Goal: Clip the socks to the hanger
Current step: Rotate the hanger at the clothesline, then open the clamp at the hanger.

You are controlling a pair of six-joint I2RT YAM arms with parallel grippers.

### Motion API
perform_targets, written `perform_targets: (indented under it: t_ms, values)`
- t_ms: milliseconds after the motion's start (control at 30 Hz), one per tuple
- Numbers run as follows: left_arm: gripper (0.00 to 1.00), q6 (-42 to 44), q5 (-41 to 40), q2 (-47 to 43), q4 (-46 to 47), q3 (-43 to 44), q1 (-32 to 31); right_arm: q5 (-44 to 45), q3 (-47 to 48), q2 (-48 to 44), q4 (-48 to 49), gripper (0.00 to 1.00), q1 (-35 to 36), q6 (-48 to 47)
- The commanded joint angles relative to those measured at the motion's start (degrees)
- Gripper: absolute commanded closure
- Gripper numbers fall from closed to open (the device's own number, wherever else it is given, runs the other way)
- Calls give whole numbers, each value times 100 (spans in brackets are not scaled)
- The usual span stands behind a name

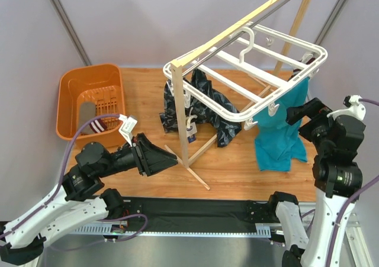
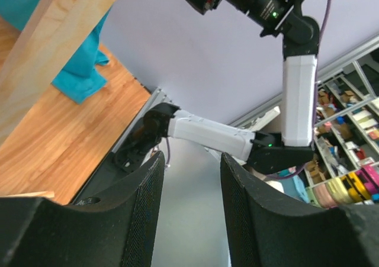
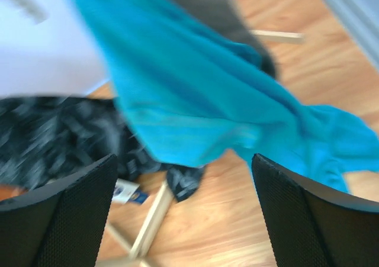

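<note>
Lying in orange basket [image 1: 72, 88] — taupe socks [image 1: 89, 112], left hand [image 1: 167, 158] and right hand [image 3: 183, 216] both spread, empty

Light wooden tabletop [image 1: 237, 166] carried orange plastic slatted basket [image 1: 67, 110] far left; wooden pole rack [image 1: 179, 119] stood centre.

Through the right wrist camera everything smears: the teal cloth [image 3: 195, 101] and the black patterned garment [image 3: 53, 137] are soft blurs, and the little tag [image 3: 127, 191] beneath them is unreadable. From above, the sock [image 1: 87, 114] lies half sunk in the orange basket [image 1: 71, 83], with the purple cable [image 1: 80, 138] crossing its striped cuff. How many socks lie there I cannot tell. The left wrist view cuts off the wooden post [image 2: 53, 48] at the top.
</note>
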Motion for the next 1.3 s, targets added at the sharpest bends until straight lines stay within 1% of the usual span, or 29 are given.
perform_targets:
  t_ms: [0, 33, 100, 133, 200, 233, 267, 300, 333, 367, 400, 433, 467, 500, 600, 633, 667, 767, 833, 867, 900, 933, 967, 1067, 1100, 1167, 1233, 1267]
  values:
    - [50, -307, 340, 36, 745, -116, 10, -1710, 153, -144, -198, 7, -19, -160]
    - [50, -360, 376, 45, 861, -142, 10, -2165, 127, -231, -146, 10, -19, -90]
    - [49, -448, 524, 133, 1184, -152, 10, -2694, 48, -460, 65, 21, -19, 112]
    - [49, -527, 578, 168, 1291, -143, 10, -3158, 13, -539, 266, 22, -19, 208]
    - [49, -607, 674, 299, 1564, -134, 10, -3486, -31, -706, 469, 28, 86, 437]
    - [49, -685, 710, 352, 1661, -117, 10, -3862, -92, -733, 870, 29, 130, 542]
    - [49, -712, 745, 448, 1853, -90, 10, -4040, -145, -777, 1040, 30, 165, 656]
    - [49, -738, 797, 493, 1933, -73, 10, -4485, -181, -769, 1242, 30, 218, 918]
    - [49, -765, 815, 537, 2004, -55, 10, -4690, -216, -760, 1731, 31, 253, 1078]
    - [49, -800, 833, 616, 2100, -11, 10, -4849, -268, -760, 1962, 31, 297, 1271]
    - [49, -800, 868, 642, 2136, 15, 10, -4972, -312, -760, 2138, 31, 341, 1412]
    - [49, -809, 877, 695, 2162, 42, 10, -4982, -304, -760, 2366, 29, 359, 1431]
    - [49, -844, 903, 713, 2276, 68, 10, -5043, -304, -760, 2508, 24, 368, 1440]
    - [49, -870, 947, 739, 2372, 77, 10, -5244, -287, -716, 2657, 16, 420, 1448]
    - [49, -949, 1035, 871, 2777, 103, -25, -5298, -260, -611, 3105, 12, 491, 1606]
    - [50, -924, 1044, 984, 2813, 129, -94, -5394, -338, -515, 3542, 11, 508, 1833]
    - [50, -880, 1027, 1046, 2735, 252, -147, -5430, -339, -461, 3642, 11, 543, 1861]
    - [51, -651, 790, 1249, 2567, 480, -401, -5272, -304, -242, 3669, 10, 902, 1695]
    - [51, -433, 632, 1337, 2497, 586, -595, -4957, -260, -154, 3547, 11, 1175, 1581]
    - [52, -344, 431, 1363, 2296, 717, -657, -4790, -199, -84, 3485, 11, 1333, 1363]
    - [52, -248, 324, 1372, 2199, 780, -736, -4388, -155, -66, 3389, 11, 1839, 1195]
    - [52, -64, 245, 1398, 2119, 841, -841, -4193, -102, -39, 3205, 11, 2062, 1080]
    - [52, 8, 105, 1407, 2049, 911, -886, -4008, -93, 39, 3177, 11, 2499, 940]
    - [53, 254, -211, 1416, 1865, 982, -1000, -3104, -102, 32, 3019, 16, 3108, 658]
    - [53, 307, -256, 1416, 1838, 991, -1026, -2570, -224, -160, 3054, 16, 3310, 536]
    - [54, 351, -335, 1442, 1820, 982, -1053, -2267, -304, -258, 3063, 17, 3339, 552]
    - [54, 403, -406, 1486, 1811, 982, -1105, -2257, -260, -154, 3054, 19, 3339, 578]
    - [54, 456, -485, 1513, 1811, 991, -1115, -2292, -295, -118, 3176, 22, 3339, 657]
